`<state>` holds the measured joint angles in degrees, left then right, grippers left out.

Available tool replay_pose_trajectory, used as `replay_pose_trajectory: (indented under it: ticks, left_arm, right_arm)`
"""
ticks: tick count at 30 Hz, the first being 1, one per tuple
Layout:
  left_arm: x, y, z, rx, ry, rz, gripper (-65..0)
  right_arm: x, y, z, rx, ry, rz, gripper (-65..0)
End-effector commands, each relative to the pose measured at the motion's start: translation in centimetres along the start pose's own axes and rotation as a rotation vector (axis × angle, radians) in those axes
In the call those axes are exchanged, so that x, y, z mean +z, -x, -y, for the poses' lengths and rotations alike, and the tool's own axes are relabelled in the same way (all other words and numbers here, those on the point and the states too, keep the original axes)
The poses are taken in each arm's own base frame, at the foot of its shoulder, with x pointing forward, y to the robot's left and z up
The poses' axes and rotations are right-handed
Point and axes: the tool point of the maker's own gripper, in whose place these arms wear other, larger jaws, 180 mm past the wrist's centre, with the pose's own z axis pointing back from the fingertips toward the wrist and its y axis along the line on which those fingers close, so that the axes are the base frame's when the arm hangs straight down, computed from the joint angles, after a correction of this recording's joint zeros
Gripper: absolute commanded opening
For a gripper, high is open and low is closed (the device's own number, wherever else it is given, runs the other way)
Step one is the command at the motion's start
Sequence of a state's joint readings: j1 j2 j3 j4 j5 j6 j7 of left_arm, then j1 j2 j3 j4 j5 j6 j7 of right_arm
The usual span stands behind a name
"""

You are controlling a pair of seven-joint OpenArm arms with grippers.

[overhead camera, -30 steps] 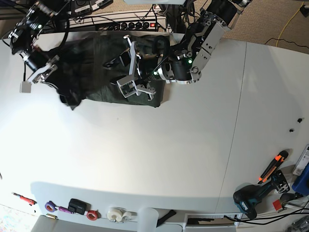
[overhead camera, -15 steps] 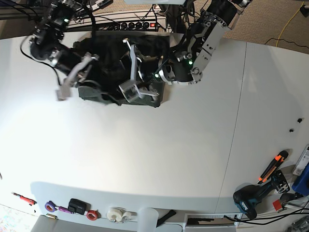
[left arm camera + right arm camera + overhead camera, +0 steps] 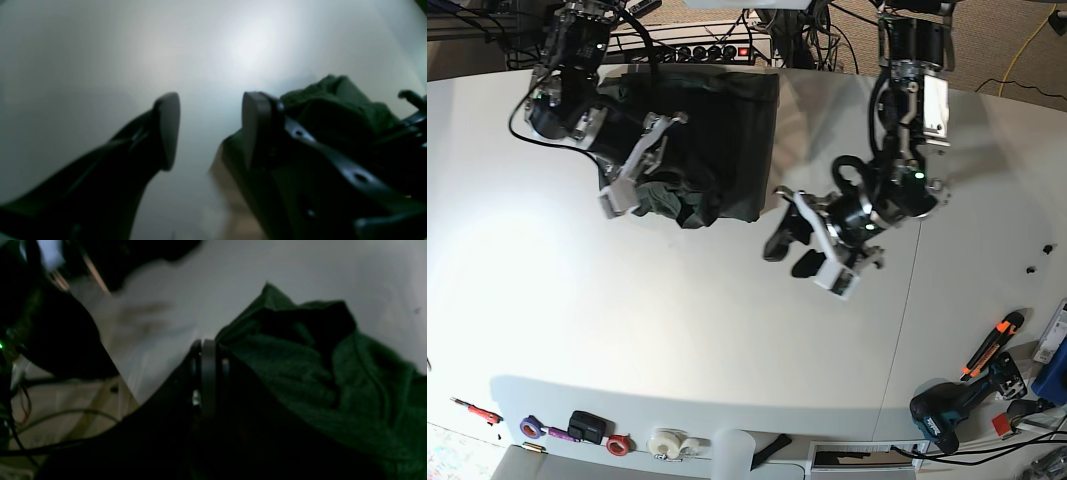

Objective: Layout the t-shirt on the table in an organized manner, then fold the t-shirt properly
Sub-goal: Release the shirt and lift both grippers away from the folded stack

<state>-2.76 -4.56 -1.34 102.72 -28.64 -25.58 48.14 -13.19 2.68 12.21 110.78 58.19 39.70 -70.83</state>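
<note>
**Left arm pulled clear, right arm carrying the fold across**

Half a second ago my left gripper was high over the t-shirt's right part, clear of the cloth. Now my left gripper (image 3: 797, 250) hangs over bare table (image 3: 677, 340), just off the shirt's right edge and not touching it. Its fingers (image 3: 166, 130) stand well apart with only white tabletop between them, holding nothing. In my left wrist view a bunched lump of the t-shirt (image 3: 337, 110) shows behind the right-hand finger.

My right gripper (image 3: 642, 165) has also moved since then: it sat near the shirt's left edge, and now it is further in over the cloth, towards the shirt's lower middle. Its fingers (image 3: 208, 373) are pressed together. In my right wrist view dark green cloth (image 3: 300, 373) lies bunched right against them on one side; it looks pinched there, but the view is too dark for me to be sure.

The t-shirt (image 3: 717, 130) lies at the far side of the table, its top edge near the table's back rim. Its right part is flat with a straight right edge. Its left and lower part is rumpled, a fold heaped under my right gripper, and the lower edge is uneven. Compared with half a second ago, the cloth reaches less far left, and the heap has shifted towards the middle.
</note>
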Motion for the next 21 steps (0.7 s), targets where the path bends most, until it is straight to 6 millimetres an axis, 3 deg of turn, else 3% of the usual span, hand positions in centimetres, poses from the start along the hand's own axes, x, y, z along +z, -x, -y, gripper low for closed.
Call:
replay_pose_trajectory:
  ticks: [1, 10, 14, 15, 18, 19, 21]
  left_arm:
    - [0.4, -1.9, 0.0, -0.014, 0.010, 0.058, -34.5]
    - [0.9, -1.5, -1.0, -0.026, -0.011, 0.044, -34.5]
    - [0.9, -1.5, -1.0, -0.026, -0.011, 0.044, -34.5]
    - [0.9, -1.5, -1.0, -0.026, -0.011, 0.044, -34.5]
    - [0.9, -1.5, -1.0, -0.026, -0.011, 0.044, -34.5]
    - [0.9, -1.5, -1.0, -0.026, -0.011, 0.044, -34.5]
    - [0.9, -1.5, -1.0, -0.026, -0.011, 0.044, -34.5]
  right_arm:
    - [-0.1, -1.6, -0.8, 0.025, -0.030, 0.061, -65.0]
    - [-1.8, -0.6, -3.1, 0.050, -0.107, 0.010, -65.0]
    - [-2.0, 0.2, -2.7, 0.067, -0.078, -0.033, -65.0]
    - [-2.0, 0.4, -2.5, 0.073, -0.067, -0.045, -62.7]
    - [-2.0, 0.3, -2.5, 0.074, -0.065, -0.041, -37.4]
    - [-2.0, 0.1, -2.6, 0.070, -0.073, -0.032, -34.2]
    - [-2.0, -0.5, -3.3, 0.052, -0.111, 0.000, -34.1]
